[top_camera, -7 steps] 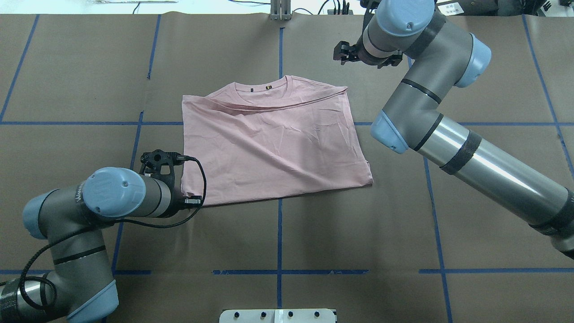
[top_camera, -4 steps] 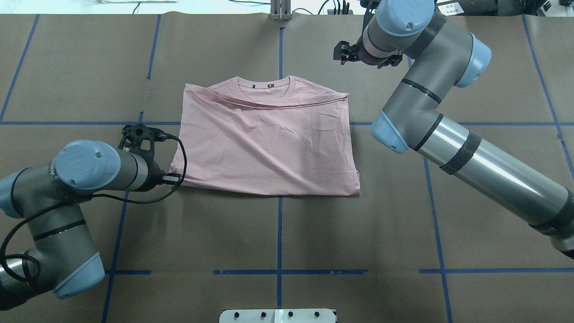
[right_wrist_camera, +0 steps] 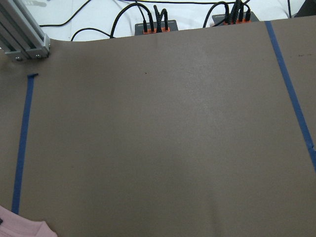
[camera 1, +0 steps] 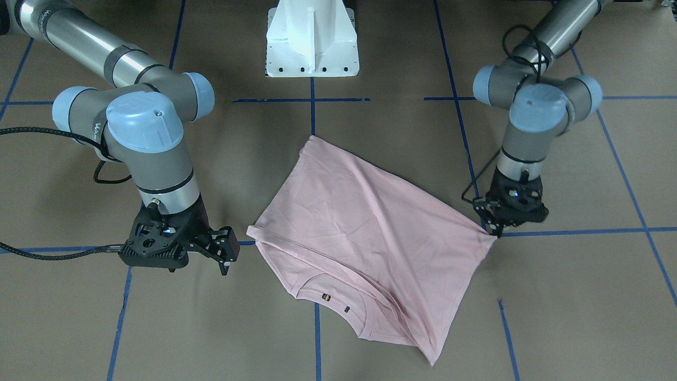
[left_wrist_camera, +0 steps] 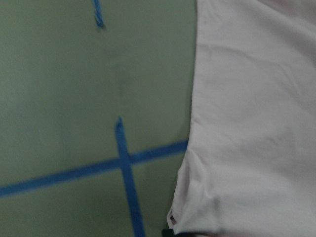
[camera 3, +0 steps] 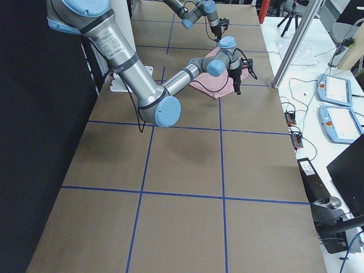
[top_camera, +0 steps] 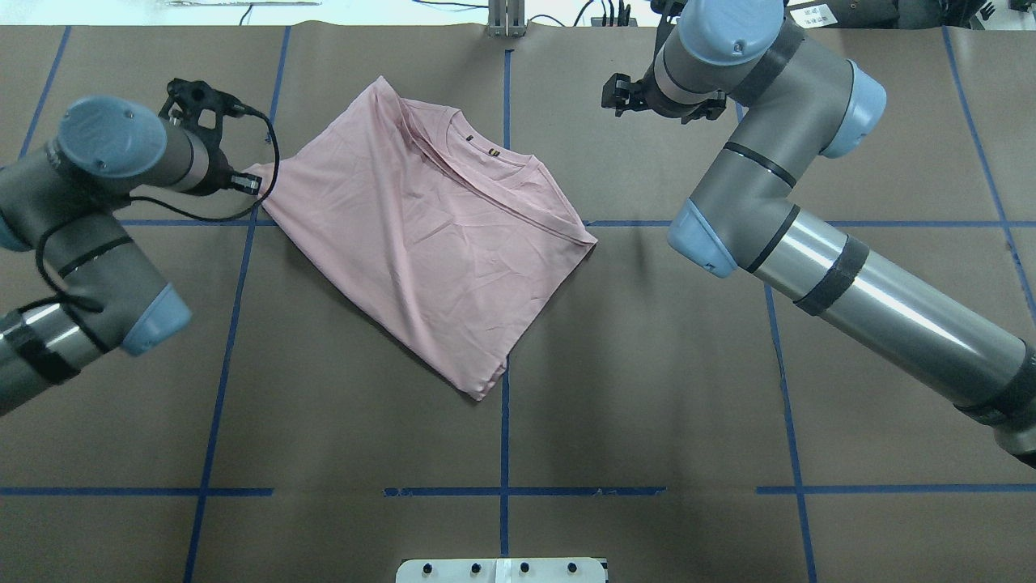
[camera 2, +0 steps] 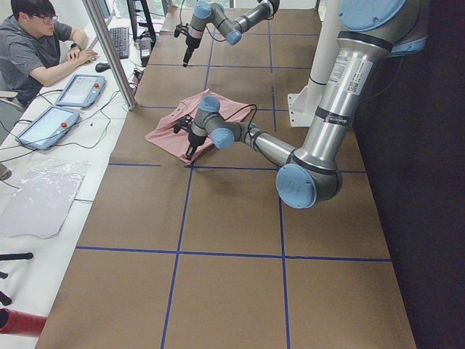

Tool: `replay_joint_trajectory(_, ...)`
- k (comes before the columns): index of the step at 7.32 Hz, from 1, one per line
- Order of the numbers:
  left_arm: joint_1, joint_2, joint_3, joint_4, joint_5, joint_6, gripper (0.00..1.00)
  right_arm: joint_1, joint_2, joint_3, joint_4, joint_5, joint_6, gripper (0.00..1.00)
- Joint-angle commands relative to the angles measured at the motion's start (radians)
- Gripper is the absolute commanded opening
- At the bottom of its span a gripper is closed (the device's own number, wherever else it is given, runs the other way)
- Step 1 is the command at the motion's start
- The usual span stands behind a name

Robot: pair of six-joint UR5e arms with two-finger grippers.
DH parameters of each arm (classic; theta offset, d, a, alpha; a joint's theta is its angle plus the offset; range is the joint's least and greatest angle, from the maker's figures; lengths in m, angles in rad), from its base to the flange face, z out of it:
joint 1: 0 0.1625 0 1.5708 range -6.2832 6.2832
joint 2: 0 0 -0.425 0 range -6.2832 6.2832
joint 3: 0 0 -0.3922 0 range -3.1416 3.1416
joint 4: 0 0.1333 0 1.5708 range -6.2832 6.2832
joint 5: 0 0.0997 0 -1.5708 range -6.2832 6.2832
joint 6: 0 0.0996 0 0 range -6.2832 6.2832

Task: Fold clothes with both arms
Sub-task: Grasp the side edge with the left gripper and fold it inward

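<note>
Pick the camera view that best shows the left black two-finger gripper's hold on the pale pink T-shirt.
Exterior front-facing: the left gripper pinches the pale pink T-shirt at its corner, unobstructed. Overhead, the wrist hides the fingers. The left wrist camera shows only the cloth's edge; the side views show it too small.

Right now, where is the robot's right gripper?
In the front-facing view the right gripper is at the view's left, close beside the pink T-shirt, at its left-hand corner, without touching it. The left gripper holds the opposite corner.
</note>
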Motion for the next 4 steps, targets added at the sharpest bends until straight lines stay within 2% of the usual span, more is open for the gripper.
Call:
replay_joint_trajectory(1,-0.083,-0.248,0.385,-0.142,0.039,0.067,0.0,0.0,0.0,0.0,0.0,0.0,0.003,1.0)
replay_joint_trajectory(2,-0.086,-0.389,0.572,-0.19,0.105,0.064,0.0,0.0,0.0,0.002,0.0,0.0,0.003,1.0)
replay_joint_trajectory(3,-0.089,-0.433,0.668,-0.268,0.108,0.064,0.0,0.0,0.0,0.006,0.0,0.001,0.001,1.0)
replay_joint_trajectory(4,-0.095,-0.409,0.666,-0.29,0.102,0.064,0.0,-0.003,0.004,0.008,0.0,0.001,0.004,1.0)
